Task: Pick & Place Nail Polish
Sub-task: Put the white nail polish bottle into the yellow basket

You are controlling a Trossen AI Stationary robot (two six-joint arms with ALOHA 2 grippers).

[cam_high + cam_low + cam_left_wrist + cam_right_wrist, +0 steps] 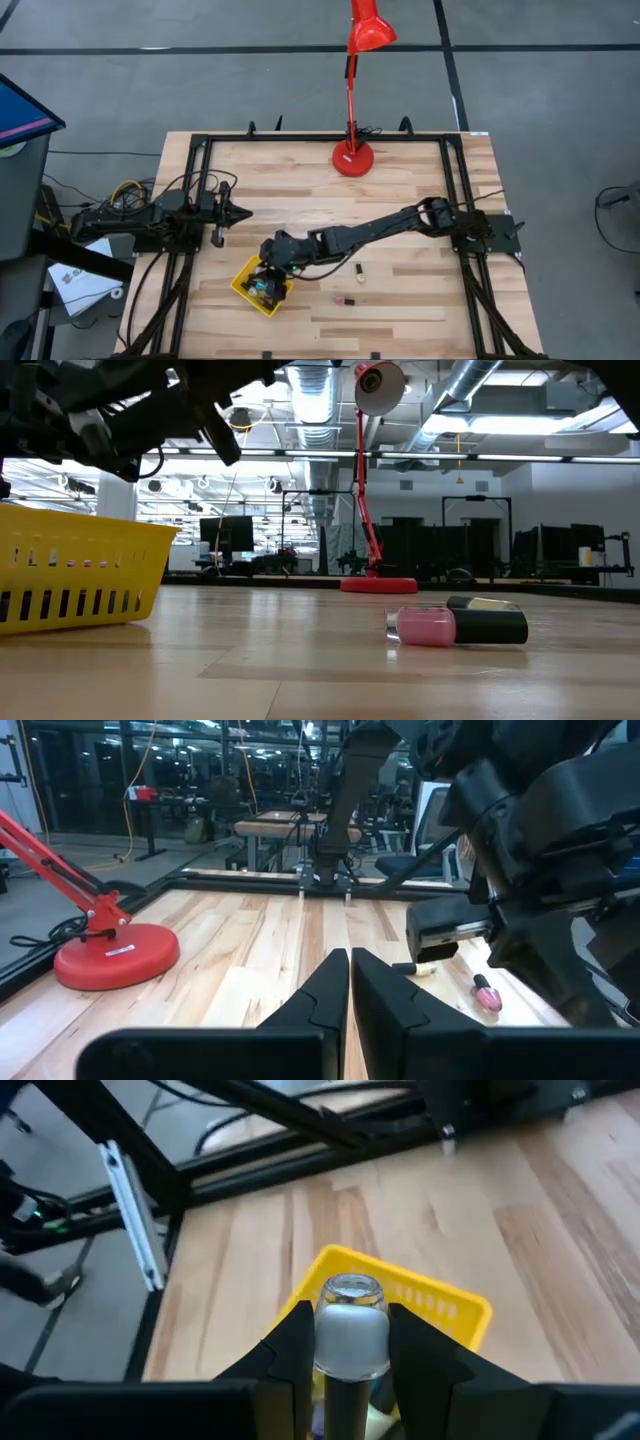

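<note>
My right gripper (268, 272) reaches from the table's right side and hangs over the yellow tray (243, 283). It is shut on a silvery nail polish bottle (350, 1335). Other small bottles lie in the tray (262, 288). A pale bottle (357, 270) and a pink bottle with a black cap (343, 300) lie on their sides on the wood, right of the tray. They also show in the low view, the pink one (425, 627) in front. My left gripper (236, 212) is shut and empty at the table's left, above the wood. My right gripper pinches the silvery bottle's body (350, 1348) between its two fingers (295, 1345), one on each side. The bottle lies along the fingers, its clear base (350, 1290) sticking out past the tips and its dark cap (345, 1400) toward the wrist. It is lifted clear, over the yellow tray (445, 1305).
A red desk lamp (353, 157) stands at the table's far edge, its base on the wood. A black frame (300, 138) runs round the table's edges. Bare wood lies between the lamp and the tray.
</note>
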